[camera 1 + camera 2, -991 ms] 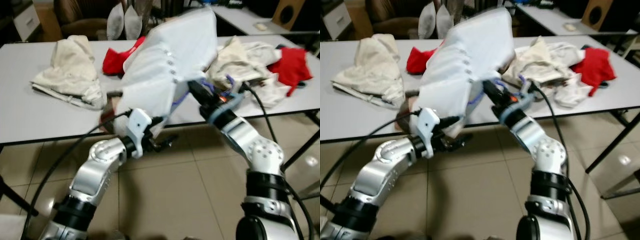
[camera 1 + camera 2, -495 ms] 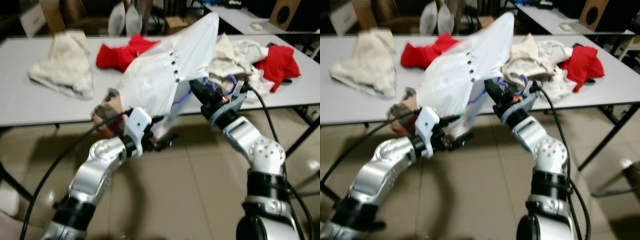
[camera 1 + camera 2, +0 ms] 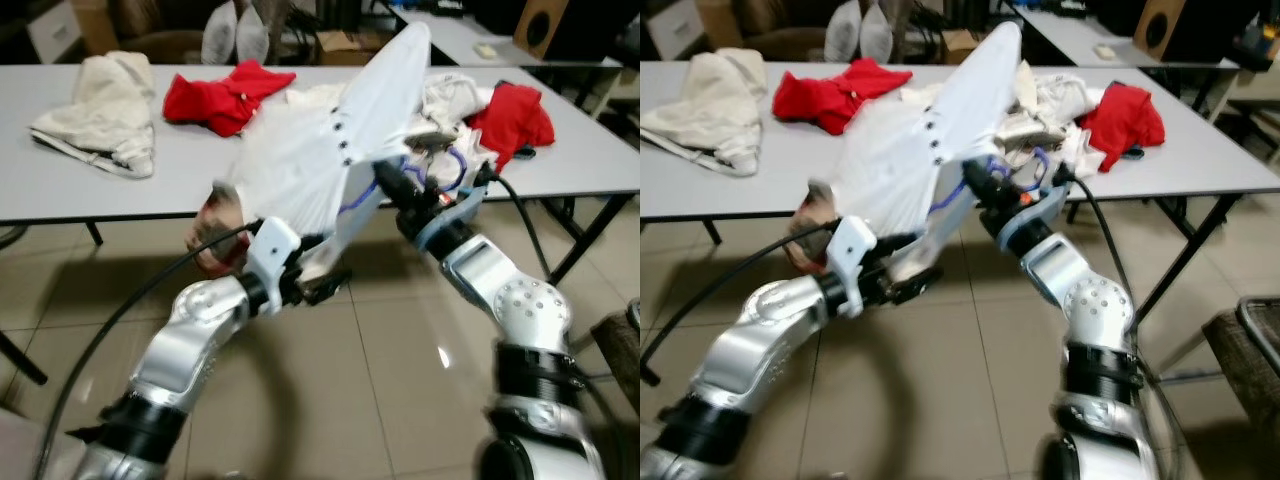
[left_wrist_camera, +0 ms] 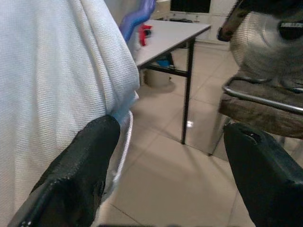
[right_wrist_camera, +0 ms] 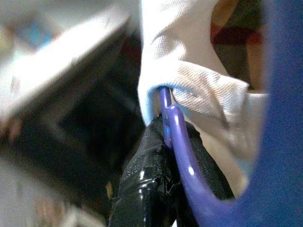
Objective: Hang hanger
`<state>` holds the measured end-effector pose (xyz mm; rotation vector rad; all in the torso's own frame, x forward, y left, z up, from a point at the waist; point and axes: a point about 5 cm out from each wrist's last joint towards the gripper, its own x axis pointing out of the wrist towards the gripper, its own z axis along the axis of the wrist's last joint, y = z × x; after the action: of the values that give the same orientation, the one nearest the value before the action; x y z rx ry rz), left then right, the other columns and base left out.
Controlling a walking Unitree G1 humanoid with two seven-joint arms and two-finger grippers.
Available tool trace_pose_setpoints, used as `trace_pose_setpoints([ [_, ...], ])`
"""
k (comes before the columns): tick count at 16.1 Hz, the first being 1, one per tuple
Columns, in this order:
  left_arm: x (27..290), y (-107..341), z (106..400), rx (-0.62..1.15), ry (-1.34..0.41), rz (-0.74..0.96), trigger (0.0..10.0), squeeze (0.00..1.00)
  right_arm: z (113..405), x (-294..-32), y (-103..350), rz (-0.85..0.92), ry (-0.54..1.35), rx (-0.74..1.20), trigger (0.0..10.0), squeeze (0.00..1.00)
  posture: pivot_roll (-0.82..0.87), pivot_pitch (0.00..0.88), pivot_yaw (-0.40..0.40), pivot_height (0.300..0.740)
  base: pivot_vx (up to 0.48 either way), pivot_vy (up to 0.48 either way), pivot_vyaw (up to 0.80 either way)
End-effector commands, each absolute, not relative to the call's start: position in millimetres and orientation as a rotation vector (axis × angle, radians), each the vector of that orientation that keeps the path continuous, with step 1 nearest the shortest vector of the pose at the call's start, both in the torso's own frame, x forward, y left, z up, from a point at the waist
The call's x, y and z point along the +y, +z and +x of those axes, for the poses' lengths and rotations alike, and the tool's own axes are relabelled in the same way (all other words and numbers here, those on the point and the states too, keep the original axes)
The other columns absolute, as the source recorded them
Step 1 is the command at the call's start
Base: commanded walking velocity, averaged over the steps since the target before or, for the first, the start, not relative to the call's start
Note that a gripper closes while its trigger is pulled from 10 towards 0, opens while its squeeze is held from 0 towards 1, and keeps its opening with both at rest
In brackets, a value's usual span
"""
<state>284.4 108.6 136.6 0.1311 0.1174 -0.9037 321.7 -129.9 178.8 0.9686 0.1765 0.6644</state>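
Right claw (image 5: 163, 189): pinched the purple hanger (image 5: 182, 156) under the white shirt (image 3: 330, 150).
Left claw (image 4: 165, 165): spread, touching shirt.

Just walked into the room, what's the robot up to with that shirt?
The robot is carrying a white shirt on a purple hanger, held up in front of a long grey table strewn with clothes. Its right tool is shut on the hanger under the shirt's neck. The left tool is open beside the shirt's lower edge. The hanger is not yet hung anywhere.
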Motion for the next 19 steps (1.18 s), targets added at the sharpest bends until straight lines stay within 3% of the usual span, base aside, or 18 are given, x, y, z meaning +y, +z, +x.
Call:
trace_pose_setpoints([
  [1, 131, 151, 291, 0.077, -0.806, 0.16, 10.0, 0.34, 313, -139, 163, 0.86, 0.653, 0.278, 10.0, 0.0, -0.14, 0.0, -0.06, 0.74, 0.0, 0.0, 0.79],
  [2, 132, 150, 290, 0.081, -0.802, 0.16, 10.0, 0.23, 311, -139, 162, 0.832, 0.666, 0.288, 10.0, 0.0, -0.14, 0.0, -0.06, 0.74, 0.0, 0.0, 0.79],
  [3, 132, 148, 290, 0.09, -0.795, 0.156, 10.0, 0.0, 310, -139, 161, 0.818, 0.676, 0.294, 10.0, 0.0, -0.14, 0.0, -0.06, 0.74, 0.0, 0.0, 0.79],
  [9, 134, 143, 286, 0.133, -0.769, 0.104, 10.0, 0.0, 304, -137, 154, 0.782, 0.702, 0.313, 10.0, 0.0, -0.13, 0.0, -0.068, 0.74, 0.0, 0.0, 0.8],
  [19, 131, 142, 284, 0.165, -0.812, 0.095, 10.0, 0.0, 302, -147, 124, 0.735, 0.578, 0.387, 10.0, 0.0, -0.13, 0.0, -0.054, 0.74, 0.0, 0.0, 0.79],
])
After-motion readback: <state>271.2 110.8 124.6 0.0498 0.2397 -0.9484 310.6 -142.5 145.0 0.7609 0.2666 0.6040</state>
